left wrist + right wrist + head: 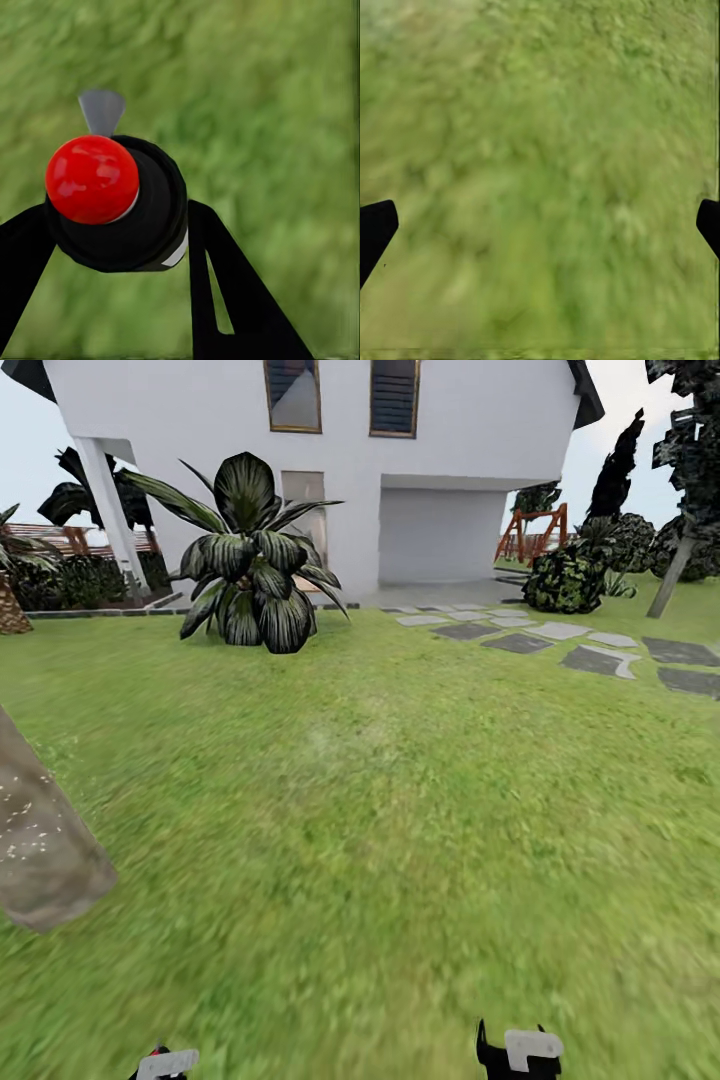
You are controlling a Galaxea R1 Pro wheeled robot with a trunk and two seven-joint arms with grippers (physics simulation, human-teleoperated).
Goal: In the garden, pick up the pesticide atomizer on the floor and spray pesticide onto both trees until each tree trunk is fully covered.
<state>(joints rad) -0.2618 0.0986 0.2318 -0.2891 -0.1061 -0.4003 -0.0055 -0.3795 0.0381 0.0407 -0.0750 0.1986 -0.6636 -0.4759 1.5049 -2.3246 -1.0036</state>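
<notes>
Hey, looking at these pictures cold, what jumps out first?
The red-capped black atomizer clamped between the left gripper's black fingers over blurry grass. In the head view, a big dark-leaved plant stands before the white house, and a thick grey-brown tree trunk leans in at the left edge.

Leaning tree trunk [40,840] cut off at left edge, both pincers mostly cropped

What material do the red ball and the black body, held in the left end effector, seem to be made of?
The red ball looks like glossy plastic: it carries bright highlights. The black body under it looks like matte plastic or rubber, with little shine; the render leaves this open. The left end effector is closed around it.
</notes>
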